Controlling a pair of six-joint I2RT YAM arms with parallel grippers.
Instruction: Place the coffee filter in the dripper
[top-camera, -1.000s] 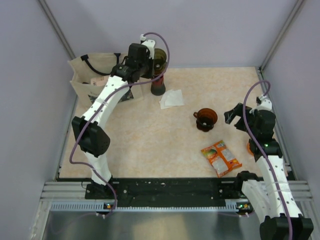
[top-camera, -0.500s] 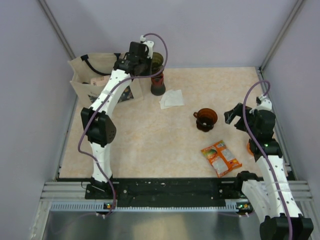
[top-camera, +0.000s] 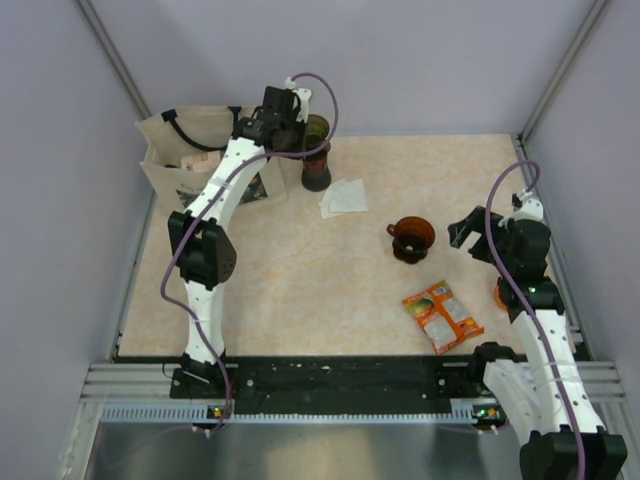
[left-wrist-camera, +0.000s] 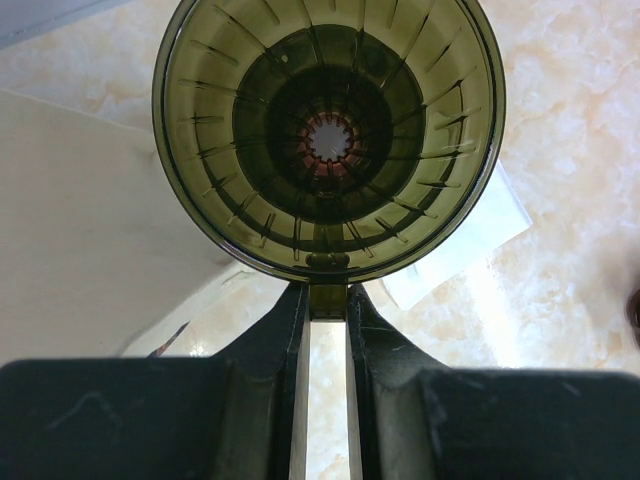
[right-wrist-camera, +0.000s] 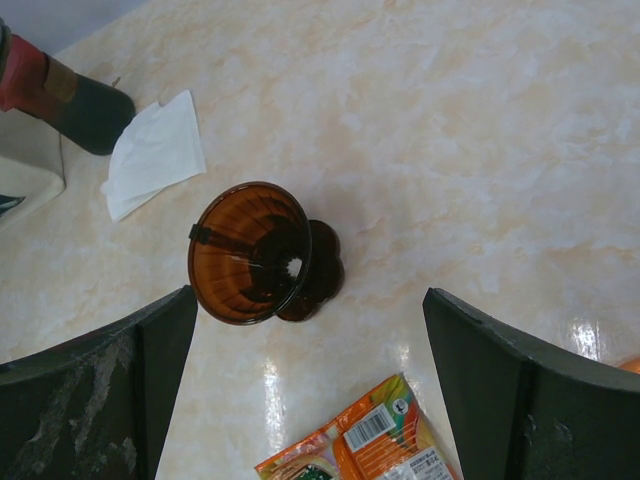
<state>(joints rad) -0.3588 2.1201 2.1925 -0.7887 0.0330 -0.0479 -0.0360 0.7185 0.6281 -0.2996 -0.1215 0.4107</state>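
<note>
The dark olive-green dripper (top-camera: 316, 128) is at the back of the table, directly over a dark bottle with a red band (top-camera: 317, 172). My left gripper (top-camera: 297, 128) is shut on the dripper's small handle tab. In the left wrist view the dripper (left-wrist-camera: 328, 140) fills the top, mouth towards the camera, with the gripper (left-wrist-camera: 328, 300) just below it. The white coffee filter (top-camera: 344, 197) lies flat on the table beside the bottle; it also shows in the left wrist view (left-wrist-camera: 470, 240) and the right wrist view (right-wrist-camera: 155, 152). My right gripper (top-camera: 465, 232) is open and empty.
An amber-brown dripper (top-camera: 411, 238) stands mid-table, just ahead of my right gripper (right-wrist-camera: 308, 335). An orange snack packet (top-camera: 442, 316) lies in front of it. A beige tote bag (top-camera: 190, 160) stands at the back left. An orange object (top-camera: 500, 296) sits by the right arm.
The left arm has changed posture, its elbow moving back toward the bag, while the wrist keeps the olive dripper over the bottle. The right arm has not moved.
</note>
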